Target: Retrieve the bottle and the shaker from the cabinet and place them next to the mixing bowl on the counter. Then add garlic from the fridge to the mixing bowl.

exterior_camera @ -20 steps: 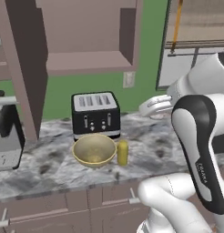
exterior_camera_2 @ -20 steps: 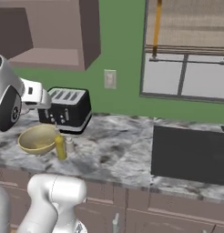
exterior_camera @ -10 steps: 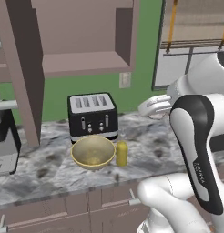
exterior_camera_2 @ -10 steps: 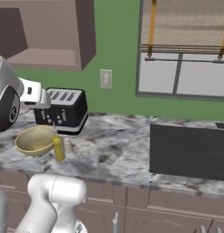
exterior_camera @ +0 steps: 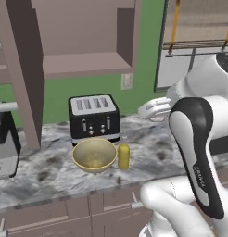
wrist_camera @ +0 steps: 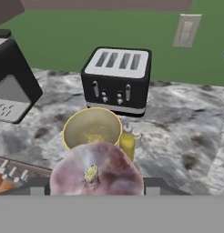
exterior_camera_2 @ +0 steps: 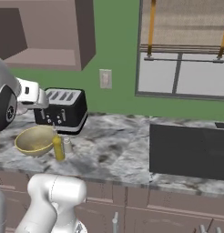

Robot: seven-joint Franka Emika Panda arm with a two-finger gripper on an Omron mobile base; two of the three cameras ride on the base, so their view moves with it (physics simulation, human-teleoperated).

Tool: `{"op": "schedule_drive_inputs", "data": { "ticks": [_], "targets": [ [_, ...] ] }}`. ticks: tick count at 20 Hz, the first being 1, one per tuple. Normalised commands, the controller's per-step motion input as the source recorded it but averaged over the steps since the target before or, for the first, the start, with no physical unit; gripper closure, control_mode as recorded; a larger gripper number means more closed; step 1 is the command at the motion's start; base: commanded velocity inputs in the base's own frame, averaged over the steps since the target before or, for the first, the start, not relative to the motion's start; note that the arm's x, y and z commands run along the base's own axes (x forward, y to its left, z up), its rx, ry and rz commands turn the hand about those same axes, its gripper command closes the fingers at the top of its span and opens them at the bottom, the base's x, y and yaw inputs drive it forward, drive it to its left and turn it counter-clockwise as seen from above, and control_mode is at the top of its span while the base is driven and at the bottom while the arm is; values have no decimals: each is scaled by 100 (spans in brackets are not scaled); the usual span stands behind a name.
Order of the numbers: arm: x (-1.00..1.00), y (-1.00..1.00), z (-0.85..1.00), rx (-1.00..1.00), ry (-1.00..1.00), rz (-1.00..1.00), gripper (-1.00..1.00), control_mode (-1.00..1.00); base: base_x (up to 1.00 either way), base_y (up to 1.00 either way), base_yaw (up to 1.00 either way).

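Above the counter (wrist_camera: pixel 186 136), the gripper (wrist_camera: pixel 95 184) pinches the garlic (wrist_camera: pixel 96 170) short of the mixing bowl (wrist_camera: pixel 92 129), beside the bottle (wrist_camera: pixel 127 142).

Garlic (wrist_camera: pixel 96 172) held between the fingers, mixing bowl (wrist_camera: pixel 91 129) just beyond, bottle (wrist_camera: pixel 127 142) beside it, toaster (wrist_camera: pixel 116 80) behind.

Marbled counter (exterior_camera: pixel 51 173), toaster (exterior_camera: pixel 93 118), mixing bowl (exterior_camera: pixel 94 155), bottle (exterior_camera: pixel 123 156), shaker (exterior_camera_2: pixel 67 144)
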Motion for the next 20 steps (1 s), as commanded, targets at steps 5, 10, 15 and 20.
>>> {"op": "schedule_drive_inputs", "data": {
  "ticks": [5,10,15,20],
  "targets": [
    [36,96,6,-34,32,-14,100,-100,0,0,0],
    [54,37,-4,-18,35,-3,100,-100,0,0,0],
    [54,-23,-44,13,10,0,100,-100,0,0,0],
    [40,-14,-27,19,1,0,100,-100,0,0,0]
  ]
}}
